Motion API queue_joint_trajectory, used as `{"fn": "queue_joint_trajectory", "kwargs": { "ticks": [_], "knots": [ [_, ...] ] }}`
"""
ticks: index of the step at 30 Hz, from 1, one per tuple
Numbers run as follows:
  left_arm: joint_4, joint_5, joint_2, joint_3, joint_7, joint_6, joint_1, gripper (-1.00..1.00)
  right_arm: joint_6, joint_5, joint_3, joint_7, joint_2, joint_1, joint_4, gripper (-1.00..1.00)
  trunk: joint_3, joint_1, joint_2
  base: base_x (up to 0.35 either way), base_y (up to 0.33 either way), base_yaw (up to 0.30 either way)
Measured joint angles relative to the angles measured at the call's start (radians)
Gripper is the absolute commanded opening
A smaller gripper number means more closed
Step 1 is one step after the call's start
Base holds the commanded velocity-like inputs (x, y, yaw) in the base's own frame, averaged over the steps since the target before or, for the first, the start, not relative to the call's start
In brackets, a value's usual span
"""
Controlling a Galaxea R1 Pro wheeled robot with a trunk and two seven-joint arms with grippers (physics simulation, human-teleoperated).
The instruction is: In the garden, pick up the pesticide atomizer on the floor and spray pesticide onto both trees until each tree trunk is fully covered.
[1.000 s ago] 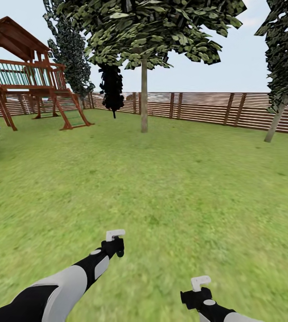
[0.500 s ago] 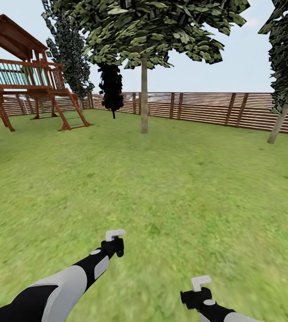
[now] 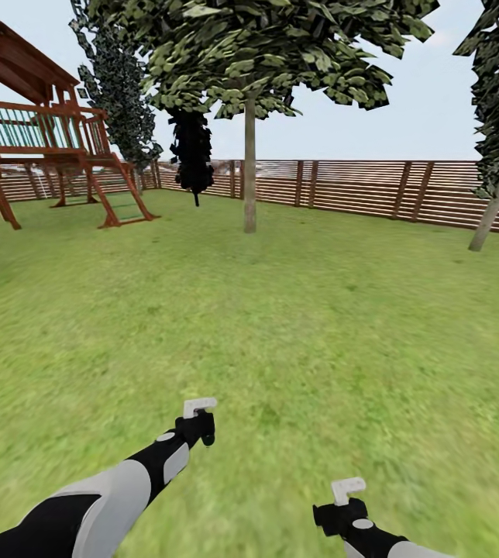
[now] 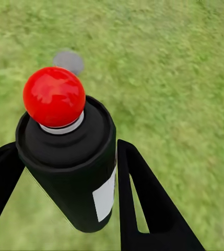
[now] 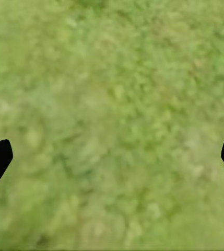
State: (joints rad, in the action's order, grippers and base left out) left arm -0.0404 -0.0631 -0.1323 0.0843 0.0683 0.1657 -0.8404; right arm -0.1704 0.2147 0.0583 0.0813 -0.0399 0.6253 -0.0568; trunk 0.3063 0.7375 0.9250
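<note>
My left end effector (image 4: 65, 172) clamped pesticide atomizer (image 4: 70, 157), red nozzle up, over lawn (image 3: 280, 310). My right end effector (image 5: 112, 157) spread wide, nothing held. Nearest tree trunk (image 3: 249, 170) well ahead by fence (image 3: 358, 190).

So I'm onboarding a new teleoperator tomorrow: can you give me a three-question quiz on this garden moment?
1. True or false: the left gripper is shut on the pesticide atomizer.
2. Multiple choice: in the head view, the straight tree trunk ahead stands in front of
A. a brick wall
B. the wooden slat fence
C. a pond
3. Fill in: the right gripper is ____, its dark fingertips at opposite edges of its wrist view over the lawn.

Key: 1 true; 2 B; 3 open
</note>
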Motion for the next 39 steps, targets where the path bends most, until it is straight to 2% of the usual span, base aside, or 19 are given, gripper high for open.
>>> {"fn": "queue_joint_trajectory", "kwargs": {
  "ticks": [39],
  "knots": [
    [0.000,-0.001,-0.003,-0.001,-0.001,-0.001,0.000,-1.00,0.000,0.000,0.000,0.000,0.000,-0.001,0.000,1.00,0.000,0.000,0.000,0.350,0.000,0.000]
  ]
}}
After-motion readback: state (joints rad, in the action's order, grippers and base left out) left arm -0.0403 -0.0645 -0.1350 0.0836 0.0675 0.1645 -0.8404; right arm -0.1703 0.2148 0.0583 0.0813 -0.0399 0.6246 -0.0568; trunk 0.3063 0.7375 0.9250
